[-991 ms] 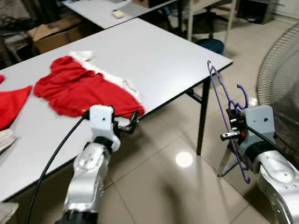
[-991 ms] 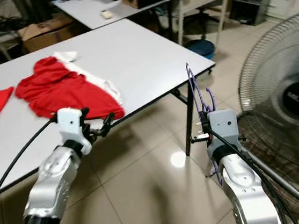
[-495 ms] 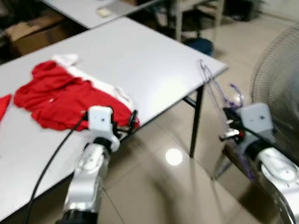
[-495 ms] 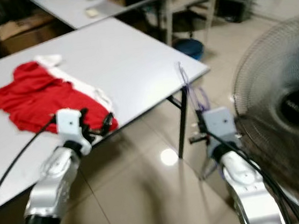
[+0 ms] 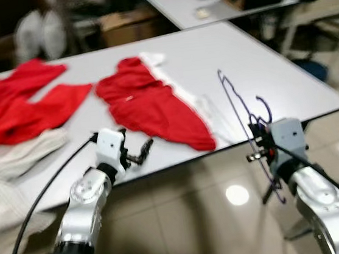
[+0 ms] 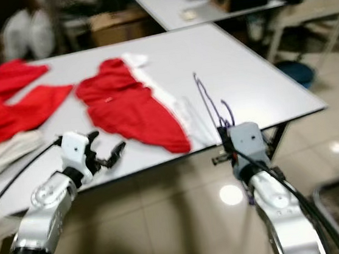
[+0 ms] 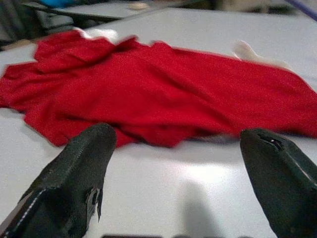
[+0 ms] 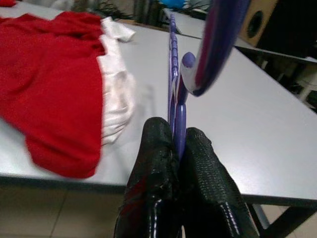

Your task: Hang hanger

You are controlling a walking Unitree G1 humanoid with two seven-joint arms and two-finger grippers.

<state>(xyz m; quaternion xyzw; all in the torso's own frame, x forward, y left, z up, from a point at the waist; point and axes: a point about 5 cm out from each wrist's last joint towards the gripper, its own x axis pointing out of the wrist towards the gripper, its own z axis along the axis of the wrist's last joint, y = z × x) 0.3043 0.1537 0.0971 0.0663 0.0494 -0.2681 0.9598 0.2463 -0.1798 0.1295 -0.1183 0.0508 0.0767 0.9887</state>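
A purple plastic hanger (image 5: 238, 104) stands upright in my right gripper (image 5: 258, 144), which is shut on its neck just off the table's front edge; in the right wrist view the fingers (image 8: 161, 168) pinch the hanger (image 8: 177, 114). A red garment with white trim (image 5: 152, 107) lies on the grey table (image 5: 273, 72). My left gripper (image 5: 137, 154) is open, low at the table's front edge, pointing at that garment (image 7: 163, 89); both its fingertips (image 7: 84, 158) are spread wide with nothing between them.
More red clothes (image 5: 20, 107) and a pale cloth (image 5: 10, 176) lie on the table's left part. A second table (image 5: 205, 6) with a speaker stands behind. Cardboard boxes (image 5: 127, 24) sit on the floor beyond. Tiled floor (image 5: 192, 222) lies below.
The camera has swung left: the fan has left the picture and more of the table's left side shows. The right gripper still holds the hanger; the left gripper stays open.
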